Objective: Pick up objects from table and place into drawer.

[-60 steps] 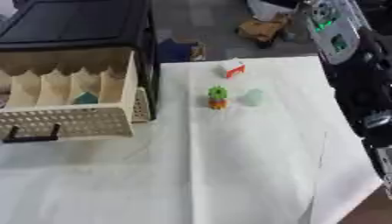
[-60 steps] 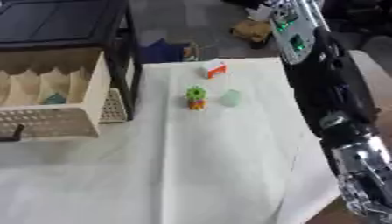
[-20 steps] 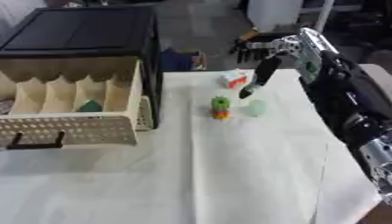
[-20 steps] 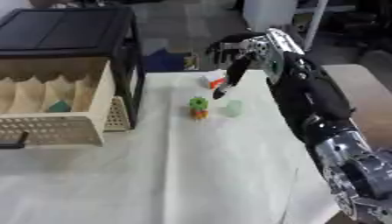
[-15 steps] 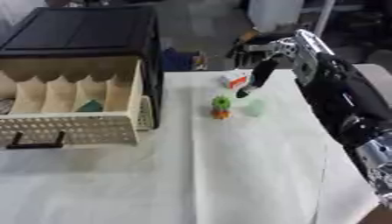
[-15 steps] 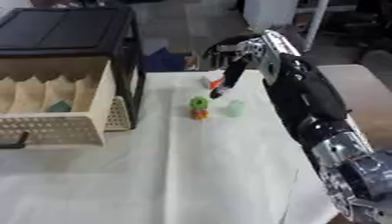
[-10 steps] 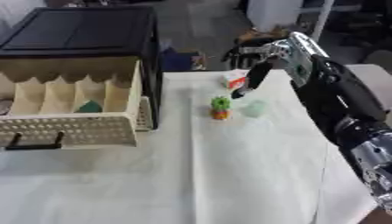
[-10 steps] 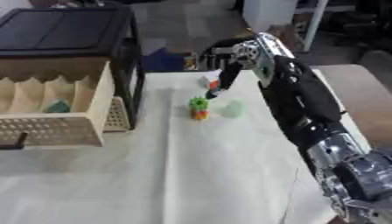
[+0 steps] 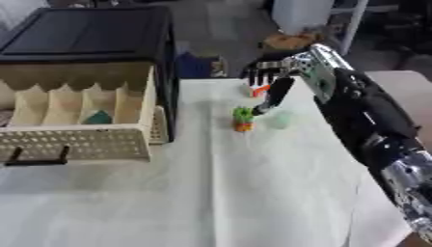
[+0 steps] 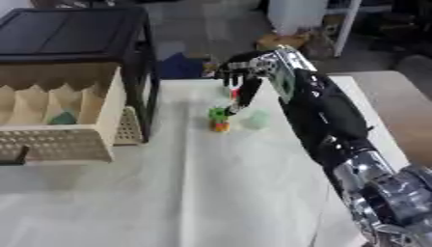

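A small green and orange object (image 9: 243, 119) stands on the white table cloth (image 9: 253, 193). Right of it lies a pale green translucent object (image 9: 280, 118). A red and white object (image 9: 257, 90) sits behind them, partly hidden by my right hand (image 9: 276, 88). That hand is open and hangs just above these objects, with its fingers spread and one long finger pointing down beside the green and orange object. The beige drawer (image 9: 84, 142) stands pulled out at the left, with a teal object (image 9: 98, 117) in one compartment. My left hand shows in no view.
The black cabinet (image 9: 93, 34) that holds the drawer fills the upper left. A blue thing (image 9: 195, 65) lies behind the table's far edge, with clutter on the floor beyond. My right forearm (image 9: 371, 125) crosses the table's right side.
My right arm has swung in from the upper right and moved left and down over the small objects. The objects and the drawer stay where they were.
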Robot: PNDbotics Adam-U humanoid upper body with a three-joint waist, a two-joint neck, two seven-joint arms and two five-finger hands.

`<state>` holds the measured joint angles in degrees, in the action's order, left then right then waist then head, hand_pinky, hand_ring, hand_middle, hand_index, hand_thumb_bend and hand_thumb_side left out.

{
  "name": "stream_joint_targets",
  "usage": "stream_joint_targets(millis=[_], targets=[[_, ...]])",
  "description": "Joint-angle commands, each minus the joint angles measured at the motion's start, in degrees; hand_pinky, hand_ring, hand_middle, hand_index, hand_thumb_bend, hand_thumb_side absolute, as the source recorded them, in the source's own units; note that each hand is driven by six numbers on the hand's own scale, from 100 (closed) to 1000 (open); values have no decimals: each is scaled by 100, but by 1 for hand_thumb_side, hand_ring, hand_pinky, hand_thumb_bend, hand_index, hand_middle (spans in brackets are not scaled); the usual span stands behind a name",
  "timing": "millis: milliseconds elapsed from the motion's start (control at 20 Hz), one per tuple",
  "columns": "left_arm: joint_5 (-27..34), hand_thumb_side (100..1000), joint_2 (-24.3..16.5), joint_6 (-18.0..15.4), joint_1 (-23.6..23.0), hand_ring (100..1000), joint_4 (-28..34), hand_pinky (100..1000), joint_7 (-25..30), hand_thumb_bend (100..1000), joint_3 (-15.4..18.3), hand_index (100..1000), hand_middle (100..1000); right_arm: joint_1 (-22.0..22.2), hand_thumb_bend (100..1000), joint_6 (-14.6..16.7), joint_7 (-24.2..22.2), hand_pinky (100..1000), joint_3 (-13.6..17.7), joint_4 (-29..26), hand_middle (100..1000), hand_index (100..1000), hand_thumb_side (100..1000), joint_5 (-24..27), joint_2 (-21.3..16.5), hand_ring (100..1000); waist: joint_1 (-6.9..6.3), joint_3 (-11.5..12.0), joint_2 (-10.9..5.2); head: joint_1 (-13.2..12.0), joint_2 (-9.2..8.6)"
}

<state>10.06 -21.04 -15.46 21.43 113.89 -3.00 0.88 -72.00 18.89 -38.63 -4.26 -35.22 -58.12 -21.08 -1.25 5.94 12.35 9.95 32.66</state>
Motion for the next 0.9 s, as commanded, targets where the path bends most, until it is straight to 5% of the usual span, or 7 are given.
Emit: stream_joint_targets(millis=[50,900], targets=[[22,1000,-56,31,41,539,70,547,18,100,18,833,631,-99,510,-11,-32,696,-5,-19,736,935,268,-30,-48,737,0,11,-102,17,-47],[33,1000,-2,83,27,539,70,548,119,100,23,822,631,-21,534,18,42,665,-52,301,719,893,259,-250,54,729,-4,36,-64,30,-83]])
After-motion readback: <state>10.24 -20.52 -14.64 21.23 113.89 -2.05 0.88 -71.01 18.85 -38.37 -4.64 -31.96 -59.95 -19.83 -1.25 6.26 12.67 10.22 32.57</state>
